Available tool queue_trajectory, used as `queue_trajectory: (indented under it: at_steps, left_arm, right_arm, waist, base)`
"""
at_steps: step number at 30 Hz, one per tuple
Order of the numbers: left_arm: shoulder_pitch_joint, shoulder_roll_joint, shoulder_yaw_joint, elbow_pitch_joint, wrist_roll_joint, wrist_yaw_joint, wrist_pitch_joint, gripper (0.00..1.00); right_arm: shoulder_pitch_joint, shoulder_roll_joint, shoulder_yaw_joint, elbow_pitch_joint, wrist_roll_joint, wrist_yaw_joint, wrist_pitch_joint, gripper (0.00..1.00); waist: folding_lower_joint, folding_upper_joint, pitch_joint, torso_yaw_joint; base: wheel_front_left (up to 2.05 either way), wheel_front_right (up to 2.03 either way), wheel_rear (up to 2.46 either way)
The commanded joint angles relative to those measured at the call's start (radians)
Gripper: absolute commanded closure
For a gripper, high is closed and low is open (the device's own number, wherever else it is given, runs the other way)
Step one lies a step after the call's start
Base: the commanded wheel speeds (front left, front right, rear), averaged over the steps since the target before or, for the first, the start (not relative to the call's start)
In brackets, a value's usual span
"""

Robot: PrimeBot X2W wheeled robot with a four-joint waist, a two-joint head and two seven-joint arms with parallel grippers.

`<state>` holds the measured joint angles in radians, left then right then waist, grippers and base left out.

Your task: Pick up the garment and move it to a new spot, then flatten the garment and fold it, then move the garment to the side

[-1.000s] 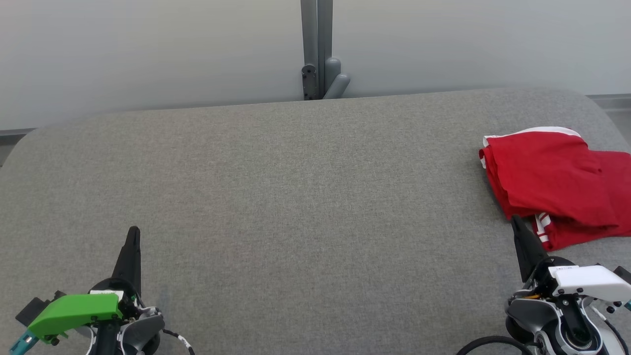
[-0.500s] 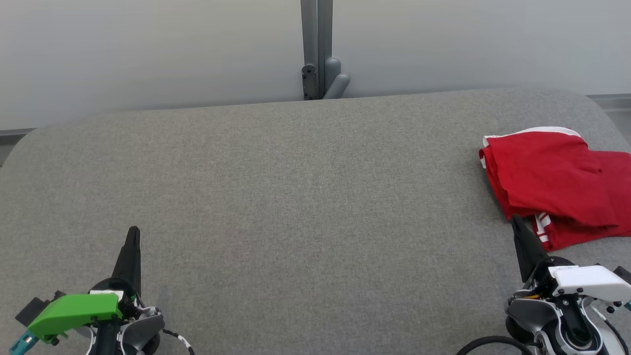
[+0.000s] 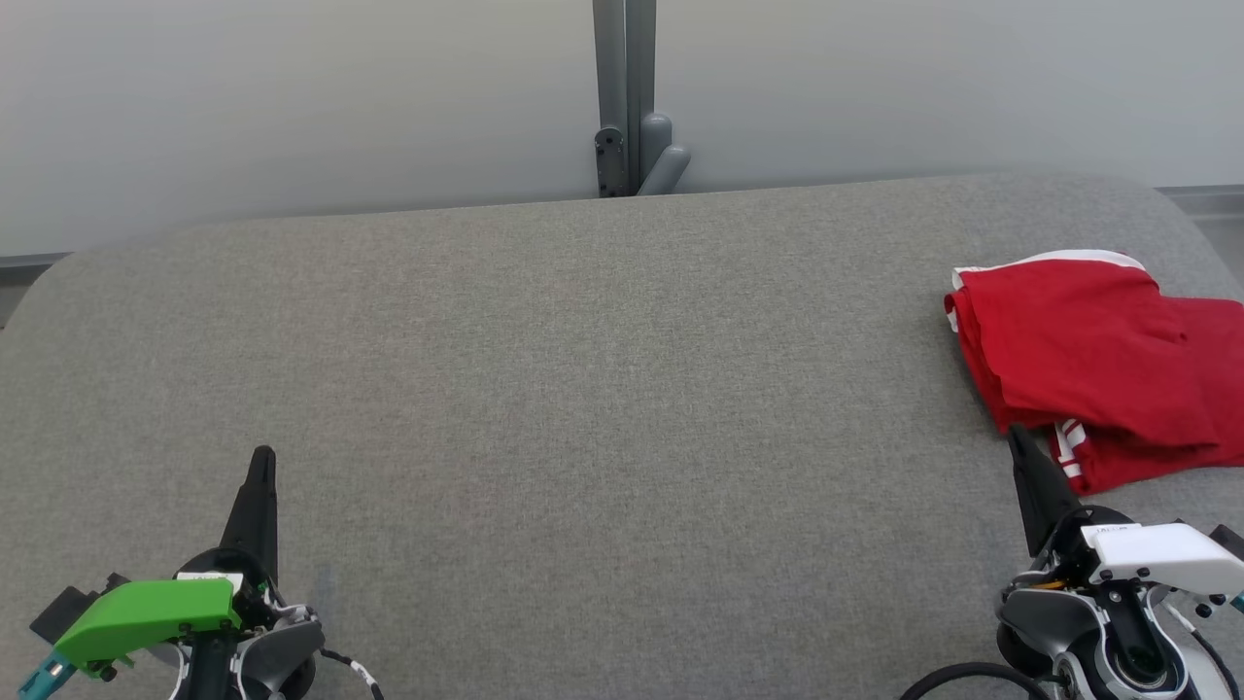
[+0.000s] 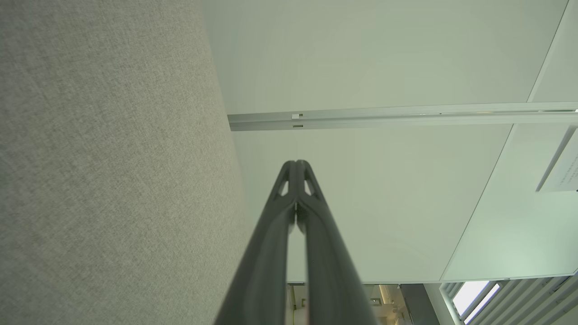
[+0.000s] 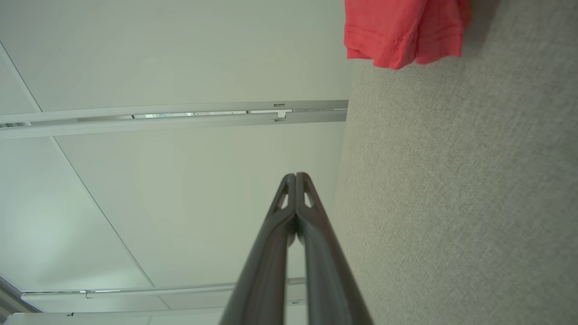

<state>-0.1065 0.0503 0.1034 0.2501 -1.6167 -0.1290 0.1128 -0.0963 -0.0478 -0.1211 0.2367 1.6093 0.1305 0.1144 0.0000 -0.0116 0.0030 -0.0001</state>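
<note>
The garment (image 3: 1098, 365), a red jersey with white trim, lies folded at the right edge of the grey table (image 3: 583, 389). Its red hem also shows in the right wrist view (image 5: 402, 31). My right gripper (image 3: 1018, 439) is shut and empty, its tip just below the garment's near corner. In the right wrist view its fingertips (image 5: 295, 177) meet with nothing between them. My left gripper (image 3: 263, 457) rests shut and empty at the lower left, far from the garment. Its fingertips (image 4: 296, 164) touch in the left wrist view.
A grey post (image 3: 625, 97) with a bracket stands behind the table's far edge, against a pale wall. The table's fabric top stretches wide between the two grippers.
</note>
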Motion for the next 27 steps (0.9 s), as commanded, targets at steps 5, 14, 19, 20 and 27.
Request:
queue_trajectory:
  at_steps: [5,14,19,20,27]
  left_arm:
    - [-0.013,0.003,0.006,-0.003,0.005,-0.004,0.003,1.00]
    - [-0.013,0.002,0.006,-0.003,0.005,-0.004,0.003,1.00]
    - [-0.013,0.002,0.006,-0.003,0.005,-0.004,0.003,1.00]
    - [-0.013,0.002,0.006,-0.003,0.005,-0.004,0.003,1.00]
    - [-0.013,0.002,0.006,-0.003,0.006,-0.004,0.003,1.00]
  right_arm:
    - [-0.010,-0.005,0.000,0.002,0.007,0.000,0.004,1.00]
    - [-0.010,-0.005,0.000,0.002,0.007,0.000,0.004,1.00]
    - [-0.010,-0.005,0.000,0.002,0.007,0.000,0.004,1.00]
    - [-0.010,-0.005,0.000,0.002,0.007,0.000,0.004,1.00]
    - [-0.010,-0.005,0.000,0.002,0.007,0.000,0.004,1.00]
  waist:
    - [0.0000,0.0116,0.000,0.000]
    - [0.0000,0.0116,0.000,0.000]
    - [0.0000,0.0116,0.000,0.000]
    - [0.0000,0.0116,0.000,0.000]
    - [0.0000,0.0116,0.000,0.000]
  base:
    - [0.00,0.00,0.00]
    - [0.00,0.00,0.00]
    - [0.00,0.00,0.00]
    - [0.00,0.00,0.00]
    - [0.00,0.00,0.00]
